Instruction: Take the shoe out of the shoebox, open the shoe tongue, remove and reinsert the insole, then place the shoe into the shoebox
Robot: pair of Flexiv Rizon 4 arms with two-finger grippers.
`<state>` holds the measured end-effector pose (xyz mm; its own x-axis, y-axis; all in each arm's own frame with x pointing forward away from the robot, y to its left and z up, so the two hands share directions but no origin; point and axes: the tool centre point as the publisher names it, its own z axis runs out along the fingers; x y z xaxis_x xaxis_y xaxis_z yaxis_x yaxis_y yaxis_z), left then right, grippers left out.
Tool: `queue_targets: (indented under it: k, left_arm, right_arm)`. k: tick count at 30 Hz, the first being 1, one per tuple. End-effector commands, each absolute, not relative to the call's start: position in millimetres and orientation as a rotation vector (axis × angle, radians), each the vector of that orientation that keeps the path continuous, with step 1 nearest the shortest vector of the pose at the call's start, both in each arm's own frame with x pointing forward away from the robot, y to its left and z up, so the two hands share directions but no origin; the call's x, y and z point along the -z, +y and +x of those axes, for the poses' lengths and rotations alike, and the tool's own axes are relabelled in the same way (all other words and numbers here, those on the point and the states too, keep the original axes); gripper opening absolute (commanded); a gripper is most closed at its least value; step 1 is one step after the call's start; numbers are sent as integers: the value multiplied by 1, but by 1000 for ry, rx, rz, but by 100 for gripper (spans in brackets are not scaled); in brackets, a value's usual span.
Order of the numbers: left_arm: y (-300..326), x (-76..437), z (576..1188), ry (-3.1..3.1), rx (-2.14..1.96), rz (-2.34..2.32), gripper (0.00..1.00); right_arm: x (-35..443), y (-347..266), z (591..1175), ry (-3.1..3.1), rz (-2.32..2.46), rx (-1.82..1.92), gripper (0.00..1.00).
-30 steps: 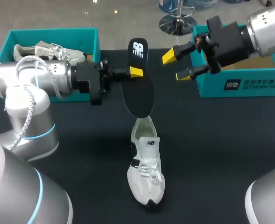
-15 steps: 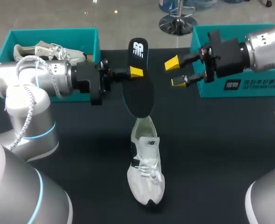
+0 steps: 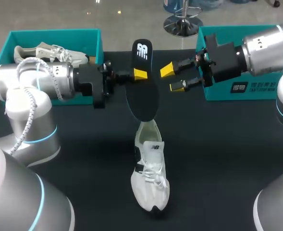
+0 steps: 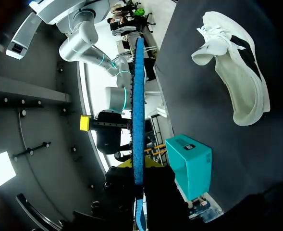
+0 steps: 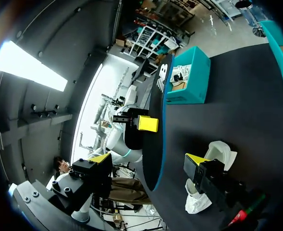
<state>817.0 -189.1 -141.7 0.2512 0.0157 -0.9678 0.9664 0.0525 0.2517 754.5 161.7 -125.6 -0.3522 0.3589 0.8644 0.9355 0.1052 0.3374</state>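
Note:
My left gripper [image 3: 137,74] is shut on a black insole [image 3: 142,84] and holds it upright above the table. In the left wrist view the insole's blue edge [image 4: 139,120] runs straight out from the gripper [image 4: 139,192]. A white shoe [image 3: 150,175] lies on the black table below the insole, heel toward it, tongue pulled open. My right gripper [image 3: 172,79] is open just right of the insole and does not touch it. From the right wrist the insole [image 5: 155,130] stands ahead of the open gripper [image 5: 148,161], with the shoe [image 5: 211,173] below.
A teal shoebox [image 3: 55,36] at the back left holds a second white shoe [image 3: 50,53]. Another teal box [image 3: 247,89] stands at the back right, behind my right arm. My left arm's grey body fills the left side of the table.
My right gripper has moved left and a little down, closing in on the insole's right side, still open. The left arm, insole and shoe have stayed put.

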Motion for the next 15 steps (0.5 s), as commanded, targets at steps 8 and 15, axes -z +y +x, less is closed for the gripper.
queue_targets:
  k: [8, 15]
  left_arm:
    - [-190, 143, 817, 1051, 974, 1284, 0]
    - [-190, 143, 817, 1051, 974, 1284, 0]
  right_arm:
    - [133, 206, 772, -1793, -1185, 1220, 100]
    - [131, 213, 773, -1783, -1196, 1221, 100]
